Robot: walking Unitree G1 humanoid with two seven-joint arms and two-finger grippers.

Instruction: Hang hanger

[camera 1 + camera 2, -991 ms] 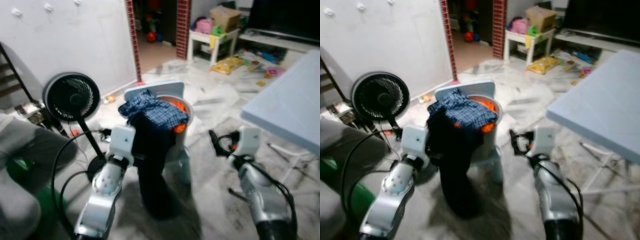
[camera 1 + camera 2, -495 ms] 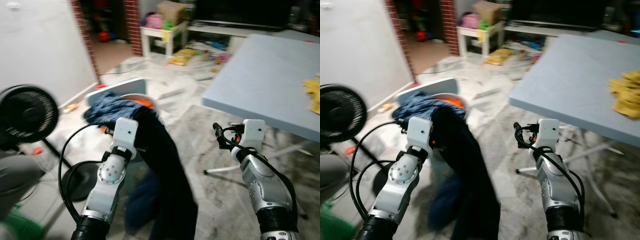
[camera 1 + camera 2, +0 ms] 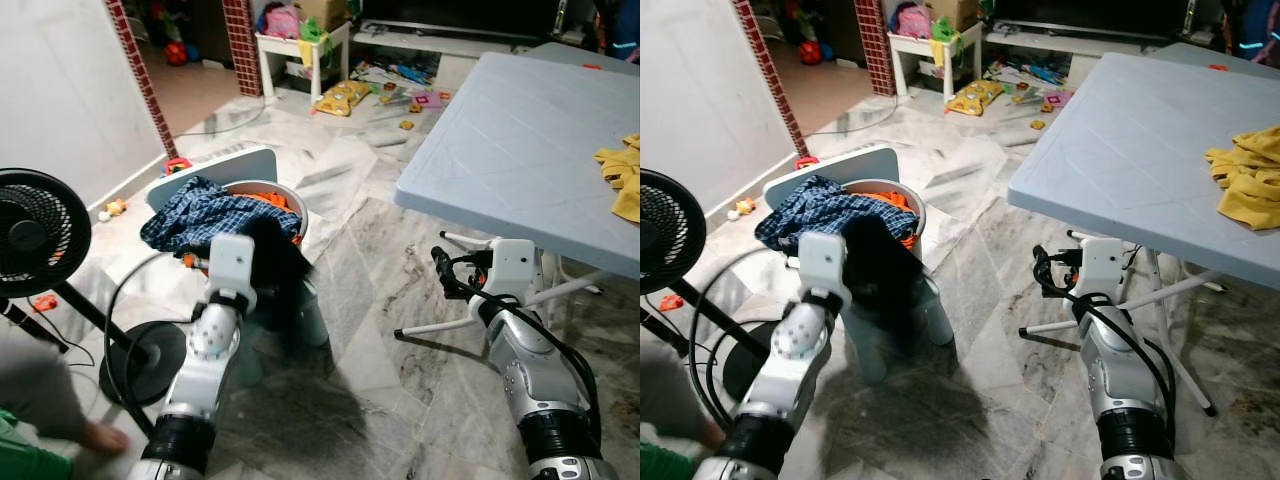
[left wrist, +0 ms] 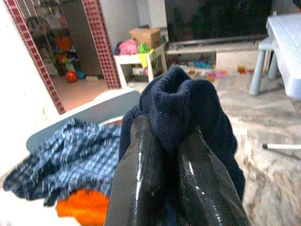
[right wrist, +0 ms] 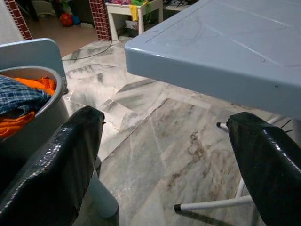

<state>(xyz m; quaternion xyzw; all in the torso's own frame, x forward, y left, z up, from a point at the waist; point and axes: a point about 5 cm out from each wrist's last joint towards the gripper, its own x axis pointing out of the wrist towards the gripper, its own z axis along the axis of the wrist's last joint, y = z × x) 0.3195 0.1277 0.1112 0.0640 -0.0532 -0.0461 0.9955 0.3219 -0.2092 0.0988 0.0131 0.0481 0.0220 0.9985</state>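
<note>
The left gripper (image 4: 164, 155) is pinching a dark navy garment (image 4: 188, 101) between its two black fingers (image 4: 141, 174), a fold of cloth bulging up past the tips. The garment is hanging down in front of the grey laundry basket (image 3: 285, 195), where a blue plaid shirt (image 3: 200, 212) is lying draped over something orange (image 3: 270, 200). The right gripper (image 5: 164, 155) is hovering empty, fingers spread wide, just below the edge of the pale blue table (image 3: 520, 140). A yellow cloth (image 3: 1240, 175) is lying on that table. The floor is grey marble tile (image 3: 370, 330), a black standing fan (image 3: 40, 230) is sitting beside the basket, and toys are littering the far room; a hanger may be somewhere, but none can be made out
</note>
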